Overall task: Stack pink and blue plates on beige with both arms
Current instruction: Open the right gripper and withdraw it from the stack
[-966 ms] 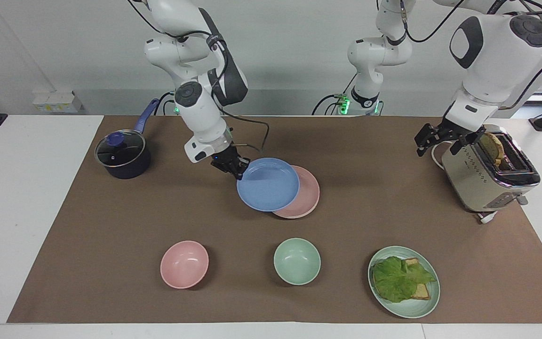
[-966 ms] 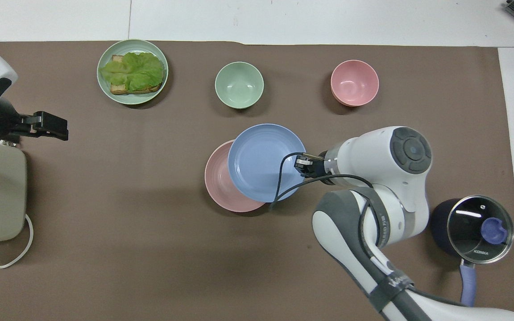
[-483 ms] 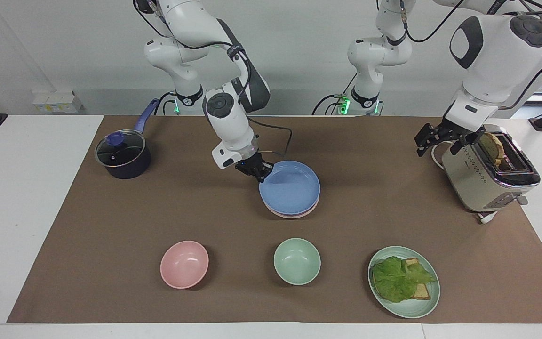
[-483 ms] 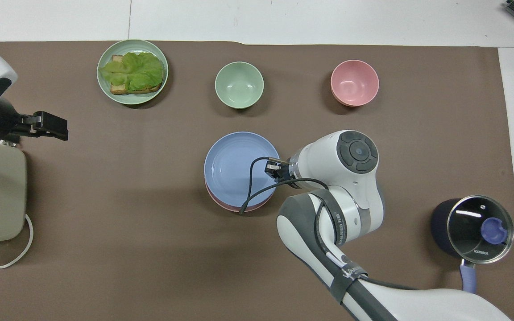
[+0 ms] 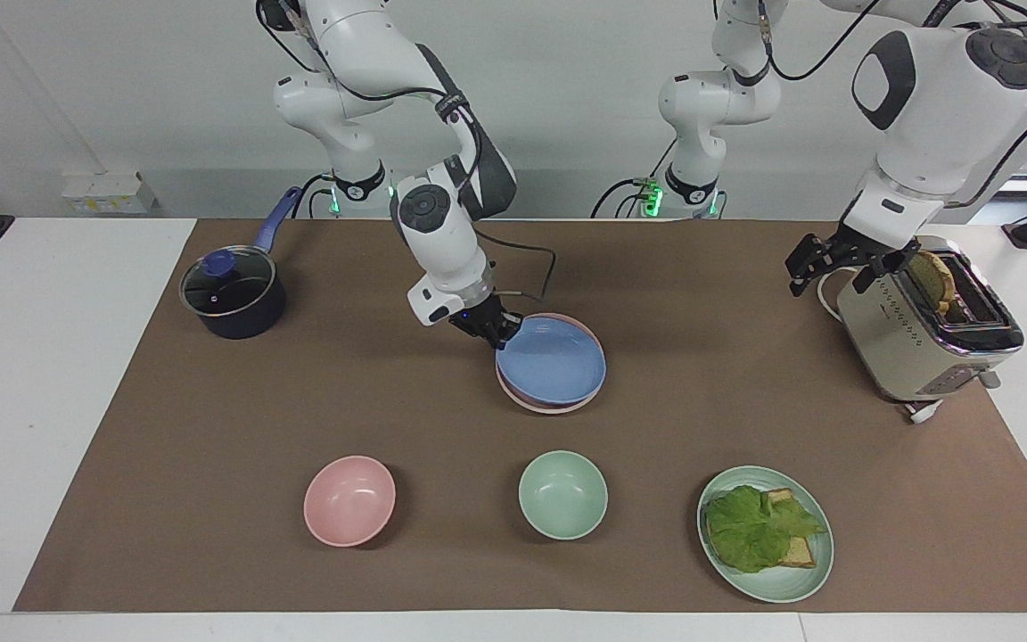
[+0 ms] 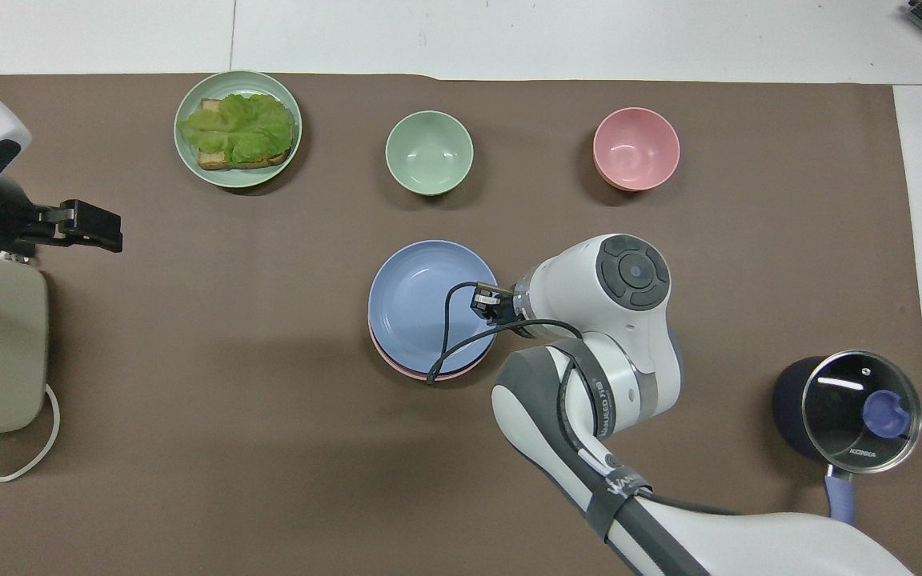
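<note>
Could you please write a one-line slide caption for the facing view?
Right gripper at the rim of the blue plate, set on the pink plate; left gripper waits open beside the toaster.

A white table (image 5: 50, 374) under a brown mat (image 5: 299, 401) stands against a plain pale wall (image 5: 567, 80).

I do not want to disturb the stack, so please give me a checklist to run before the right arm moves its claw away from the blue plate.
1. Blue plate lies on pink plate: ok.
2. The two plates roughly line up: ok.
3. Beige plate is under the pink plate: cannot tell.
4. Right claw, at the blue plate's rim, has let go: cannot tell.
5. Left claw is open and waits by the toaster, apart from the stack: ok.
</note>
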Action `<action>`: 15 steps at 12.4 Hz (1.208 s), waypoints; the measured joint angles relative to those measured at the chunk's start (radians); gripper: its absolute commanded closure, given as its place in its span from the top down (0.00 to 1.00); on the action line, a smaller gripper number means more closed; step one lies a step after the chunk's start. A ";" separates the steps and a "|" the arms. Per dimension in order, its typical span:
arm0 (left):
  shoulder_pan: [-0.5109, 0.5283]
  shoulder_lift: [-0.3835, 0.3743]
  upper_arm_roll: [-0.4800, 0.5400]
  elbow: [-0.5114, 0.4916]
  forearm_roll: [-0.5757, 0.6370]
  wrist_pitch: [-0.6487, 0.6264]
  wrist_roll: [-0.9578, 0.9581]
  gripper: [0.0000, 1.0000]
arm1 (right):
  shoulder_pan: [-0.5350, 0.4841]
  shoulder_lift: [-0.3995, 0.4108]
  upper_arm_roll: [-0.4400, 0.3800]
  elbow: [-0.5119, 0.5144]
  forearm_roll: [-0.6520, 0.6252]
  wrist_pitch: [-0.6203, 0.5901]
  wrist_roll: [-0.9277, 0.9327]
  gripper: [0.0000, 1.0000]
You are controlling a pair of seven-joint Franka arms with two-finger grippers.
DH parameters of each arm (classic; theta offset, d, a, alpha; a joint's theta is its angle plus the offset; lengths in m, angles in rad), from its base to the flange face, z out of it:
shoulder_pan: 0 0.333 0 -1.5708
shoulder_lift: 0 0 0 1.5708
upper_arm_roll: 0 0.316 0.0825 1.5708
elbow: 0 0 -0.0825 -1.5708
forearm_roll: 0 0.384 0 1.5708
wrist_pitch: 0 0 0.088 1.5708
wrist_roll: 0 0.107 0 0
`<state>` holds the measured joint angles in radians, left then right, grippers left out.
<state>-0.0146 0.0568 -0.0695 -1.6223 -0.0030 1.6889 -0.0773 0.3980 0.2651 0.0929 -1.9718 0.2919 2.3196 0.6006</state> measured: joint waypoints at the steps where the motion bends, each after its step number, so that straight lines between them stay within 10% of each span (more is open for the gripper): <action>1: 0.000 0.000 0.000 0.000 0.000 0.000 0.000 1.00 | 0.000 0.000 0.000 0.001 0.000 0.000 0.000 0.81; 8: 0.000 0.000 0.000 0.000 0.000 0.000 0.000 1.00 | -0.029 -0.051 -0.030 0.077 -0.100 -0.145 0.009 1.00; 15: 0.000 0.000 0.000 0.000 0.000 0.000 0.000 1.00 | -0.331 -0.298 -0.036 0.083 -0.256 -0.402 -0.188 1.00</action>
<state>-0.0146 0.0568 -0.0695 -1.6223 -0.0030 1.6889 -0.0771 0.0665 -0.0327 0.0570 -1.8889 0.0360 1.9175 0.4130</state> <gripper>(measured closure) 0.000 0.000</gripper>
